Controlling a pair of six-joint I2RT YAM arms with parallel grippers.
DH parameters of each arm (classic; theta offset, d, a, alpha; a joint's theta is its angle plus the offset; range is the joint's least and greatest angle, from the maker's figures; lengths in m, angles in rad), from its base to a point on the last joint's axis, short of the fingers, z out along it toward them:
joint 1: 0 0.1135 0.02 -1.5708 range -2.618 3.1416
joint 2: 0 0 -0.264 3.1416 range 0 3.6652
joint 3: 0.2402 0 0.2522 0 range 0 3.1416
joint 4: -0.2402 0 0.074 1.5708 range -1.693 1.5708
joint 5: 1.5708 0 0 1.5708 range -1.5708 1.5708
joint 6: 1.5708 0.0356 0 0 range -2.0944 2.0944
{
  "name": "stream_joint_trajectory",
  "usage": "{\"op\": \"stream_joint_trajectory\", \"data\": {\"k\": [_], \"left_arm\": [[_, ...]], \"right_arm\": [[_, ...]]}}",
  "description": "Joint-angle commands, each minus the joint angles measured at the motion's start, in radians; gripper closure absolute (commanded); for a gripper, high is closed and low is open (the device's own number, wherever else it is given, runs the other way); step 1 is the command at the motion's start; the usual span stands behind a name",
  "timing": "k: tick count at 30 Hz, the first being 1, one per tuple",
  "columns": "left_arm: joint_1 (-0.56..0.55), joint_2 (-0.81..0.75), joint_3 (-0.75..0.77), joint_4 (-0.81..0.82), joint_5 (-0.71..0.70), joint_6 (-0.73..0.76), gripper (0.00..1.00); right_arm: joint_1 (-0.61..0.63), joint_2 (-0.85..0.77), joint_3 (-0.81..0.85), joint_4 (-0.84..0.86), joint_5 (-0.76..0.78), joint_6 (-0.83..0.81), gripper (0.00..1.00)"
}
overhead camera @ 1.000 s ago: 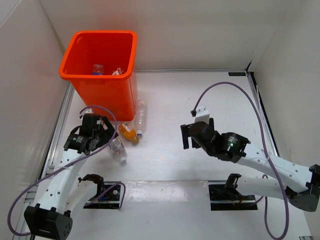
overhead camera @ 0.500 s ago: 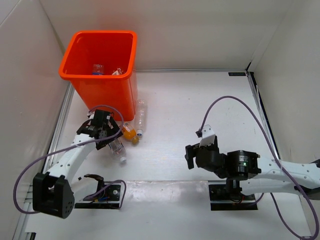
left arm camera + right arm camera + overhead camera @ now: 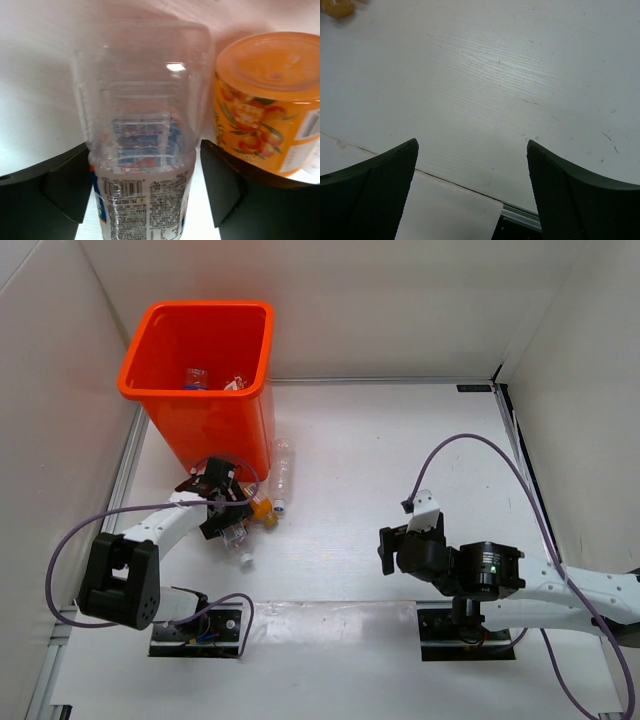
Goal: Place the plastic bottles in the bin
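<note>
Right, white table (image 3: 400, 440), white walls (image 3: 400, 300) on three sides, a metal rail along the left edge. The orange bin (image 3: 215, 430) stands in the far left corner. Looking down into it from the top view, two bottles (image 3: 195, 378) lie on its floor.

Just off the bin's near right corner a clear bottle (image 3: 283, 468) lies flat on the table. Nearer the arms is the orange bottle (image 3: 258, 507), and just beside that the blue bottle (image 3: 236, 533). The left gripper (image 3: 226, 512) is down at table level, right over that blue one. The right gripper (image 3: 385, 550) hangs low over bare table, well apart from every bottle.

Now the left wrist view, and this is what the top cannot give. The blue bottle lies base-first between the black fingers (image 3: 65, 190), its barcode and small print facing up. One finger sits against its side. On the orange bottle's side a sliver of white shows between finger and plastic, so the jaws are spread around the bottle, not clamped on it. The orange bottle's fruit-printed label fills the right of that view.

Right wrist view: fingers (image 3: 370, 190) as wide as they go, nothing between them. Below is scratched, faintly grained tabletop, with the orange bottle's end in the top left corner and a seam and a paler strip at the near edge. No bin and no walls show from either wrist.
</note>
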Motion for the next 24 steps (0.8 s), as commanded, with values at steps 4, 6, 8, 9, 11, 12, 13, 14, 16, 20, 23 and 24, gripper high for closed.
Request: {"op": "stream_joint_trajectory", "data": {"k": [4,6,8,9,11,12,13,14,16,20,23,24], "left_arm": [[-0.007,-0.019,0.001,0.055,0.046,0.002,0.28],[-0.007,-0.028,0.004,0.059,0.049,0.007,0.46],[-0.007,-0.060,0.022,0.024,0.048,0.004,0.54],[-0.008,-0.073,0.028,0.014,0.035,0.004,0.58],[-0.021,-0.147,0.041,-0.051,0.003,-0.007,0.58],[-0.027,-0.174,0.070,-0.071,-0.026,-0.010,0.59],[-0.031,-0.197,0.079,-0.091,-0.041,-0.013,0.59],[-0.053,-0.250,0.105,-0.130,-0.096,-0.013,0.59],[-0.064,-0.365,0.169,-0.210,-0.135,-0.010,0.59],[-0.084,-0.501,0.288,-0.293,-0.237,0.028,0.64],[-0.087,-0.557,0.422,-0.330,-0.251,0.104,0.66],[-0.085,-0.568,0.488,-0.338,-0.256,0.115,0.66]], "right_arm": [[-0.017,-0.015,-0.014,0.019,0.021,0.021,0.10],[-0.020,-0.018,-0.017,0.021,0.019,0.021,0.10],[-0.023,-0.024,-0.017,0.019,0.013,0.022,0.10],[-0.025,-0.027,-0.020,0.019,0.011,0.021,0.10],[-0.028,-0.038,-0.023,0.022,0.008,0.022,0.10],[-0.028,-0.046,-0.026,0.024,0.008,0.024,0.10],[-0.034,-0.049,-0.031,0.024,0.011,0.022,0.10],[-0.033,-0.050,-0.032,0.029,0.007,0.021,0.10],[-0.042,-0.052,-0.035,0.035,0.005,0.018,0.10],[-0.066,-0.050,-0.035,0.050,-0.021,-0.008,0.10],[-0.099,-0.053,-0.038,0.059,-0.047,-0.022,0.10],[-0.114,-0.053,-0.041,0.065,-0.065,-0.028,0.10]]}}
